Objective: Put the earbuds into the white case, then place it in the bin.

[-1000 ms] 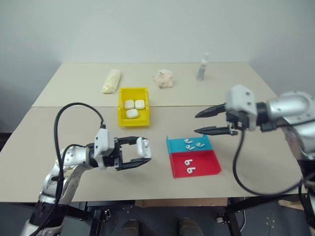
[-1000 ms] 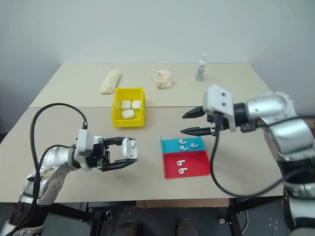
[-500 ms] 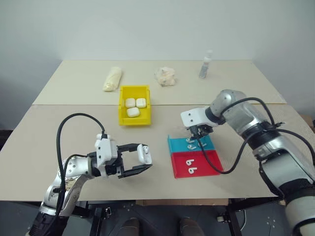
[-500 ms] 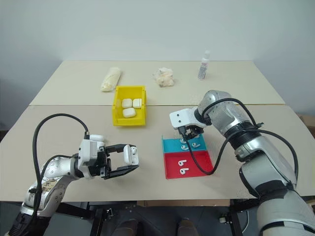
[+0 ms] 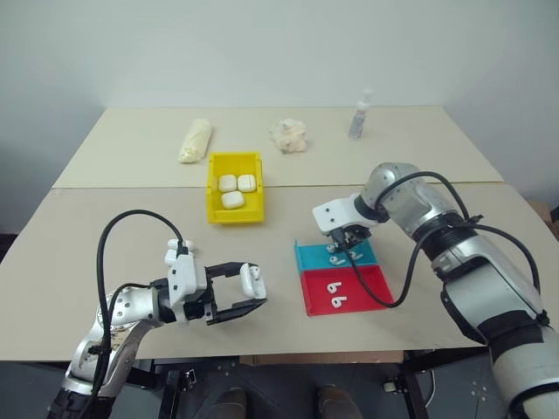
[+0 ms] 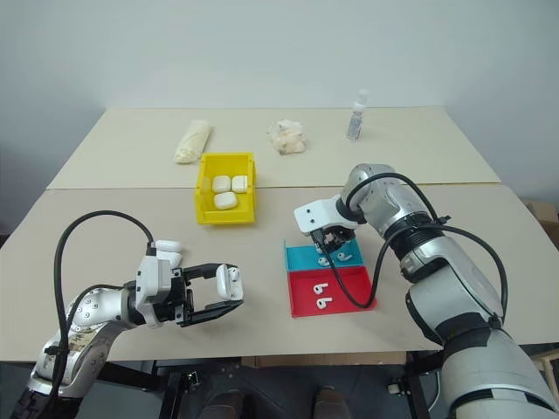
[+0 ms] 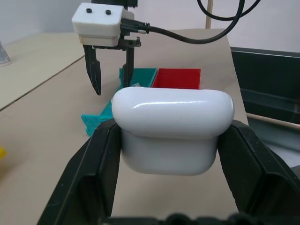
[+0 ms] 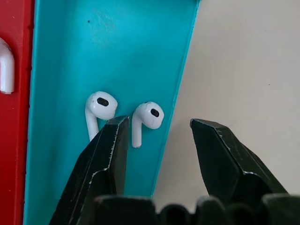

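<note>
My left gripper (image 5: 251, 294) is shut on the white case (image 7: 172, 129), held level just above the table near its front left. The case's lid looks open. My right gripper (image 8: 157, 154) points down over the blue tray (image 5: 310, 257), open, nothing between its fingers. Its fingers (image 8: 108, 159) straddle the tray's edge above three earbuds (image 8: 149, 115) lying in the tray. Two more earbuds (image 5: 334, 288) lie in the red tray (image 5: 371, 284) beside it. The yellow bin (image 5: 213, 194) stands farther back, left of centre, with three white cases (image 5: 233, 189) inside.
At the back of the table stand a small clear bottle (image 5: 359, 114), a crumpled pale cloth (image 5: 289, 135) and a pale rolled bundle (image 5: 196, 140). A seam runs across the tabletop under the bin. My right arm's black cable (image 5: 397, 288) loops over the trays.
My right arm swung down and inward from high at the right, its gripper turning from level to point down over the blue tray. The left gripper kept still, holding the case.
</note>
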